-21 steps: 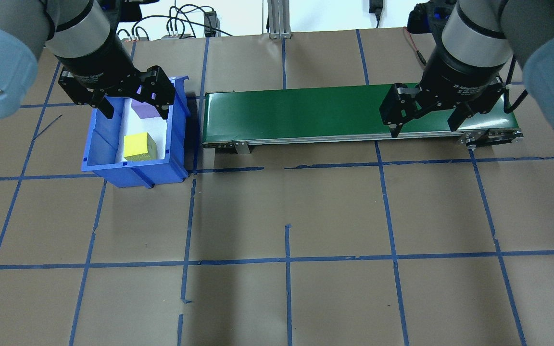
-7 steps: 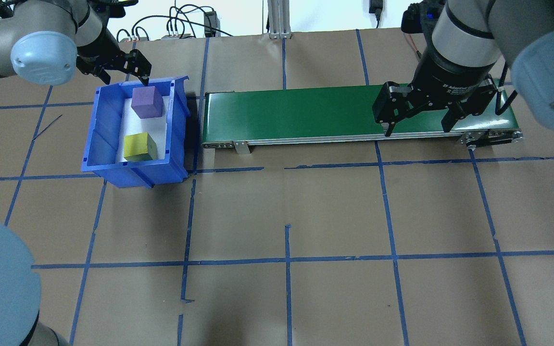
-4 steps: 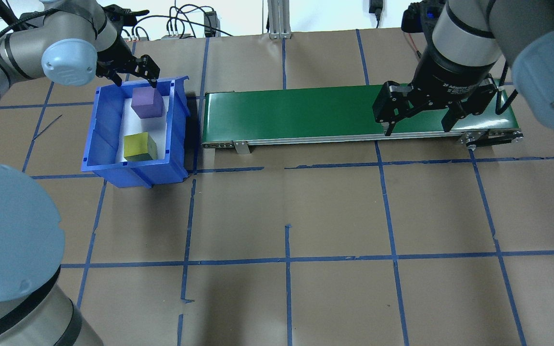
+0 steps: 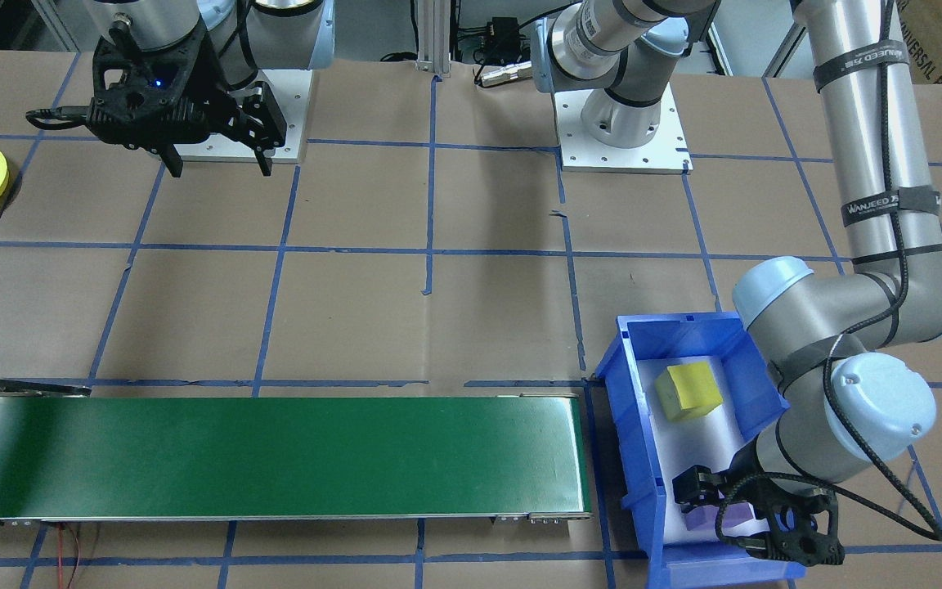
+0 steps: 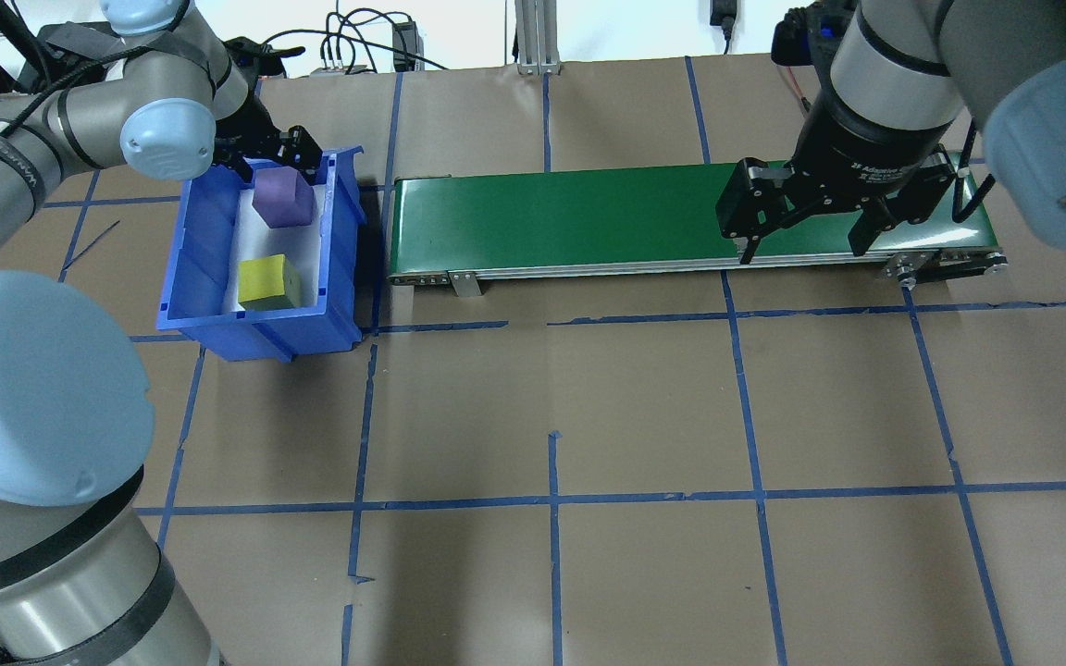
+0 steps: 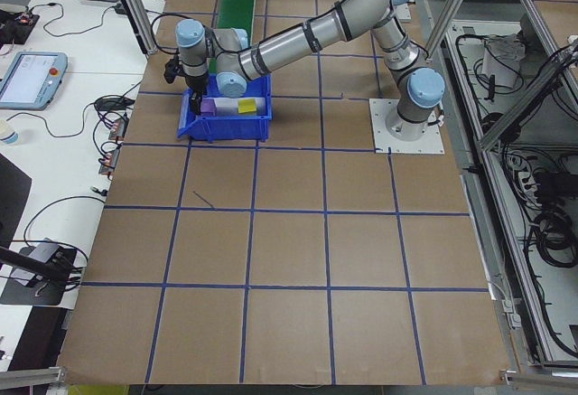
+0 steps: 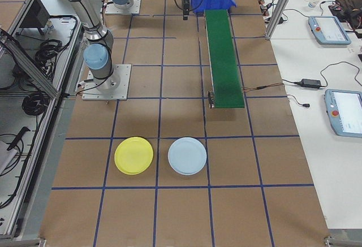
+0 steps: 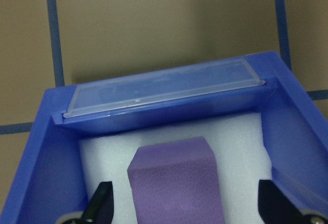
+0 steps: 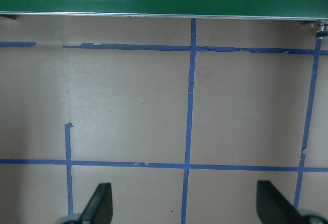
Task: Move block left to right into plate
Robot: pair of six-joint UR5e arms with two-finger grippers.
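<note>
From the right side we see the yellow plate (image 7: 133, 155) beside a pale blue plate (image 7: 187, 156), both missing overhead. Our left claw (image 8: 187, 206) gapes above the purple block (image 8: 177, 183) in the blue bin (image 5: 195, 250); our right claw (image 5: 803, 242) hangs open. "WANJEED" marks an arm strap (image 4: 888, 204).

Taped table (image 5: 551, 388); bin (image 5: 183, 277); conveyor (image 5: 588, 217); plates (image 7: 133, 155)

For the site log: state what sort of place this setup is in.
Most likely a robotics lab or test cell. A paper-covered table gridded with blue tape carries a small green conveyor, and teach pendants and loose cables lie on side benches.
</note>
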